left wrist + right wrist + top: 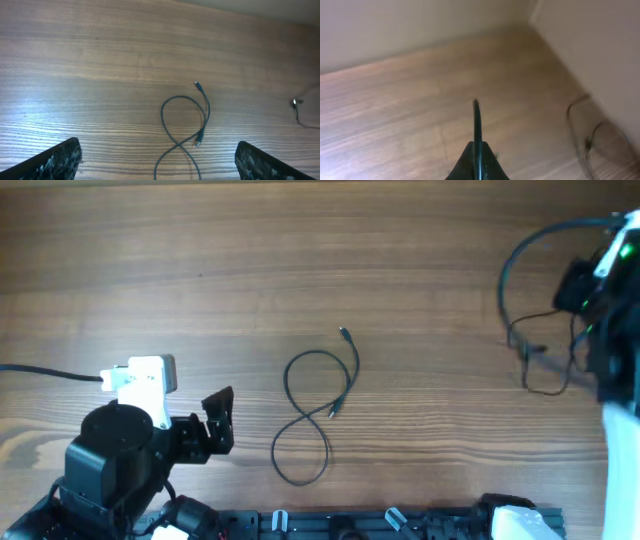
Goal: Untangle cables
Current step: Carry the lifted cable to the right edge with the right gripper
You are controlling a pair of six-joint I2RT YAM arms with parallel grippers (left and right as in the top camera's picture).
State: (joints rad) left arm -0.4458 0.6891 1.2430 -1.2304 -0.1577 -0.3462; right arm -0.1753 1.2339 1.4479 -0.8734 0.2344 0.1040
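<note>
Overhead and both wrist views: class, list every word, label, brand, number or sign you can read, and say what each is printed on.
None: no readable text appears in any view.
The looped cable and the thin cable in the right gripper show no print.
The white housing looks blank.
The green glow is a light, not a sign.

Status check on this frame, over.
Left end effector open, short of figure-eight cable. Right end effector shut on a dark cable. Only bare wood between left and the loop.
</note>
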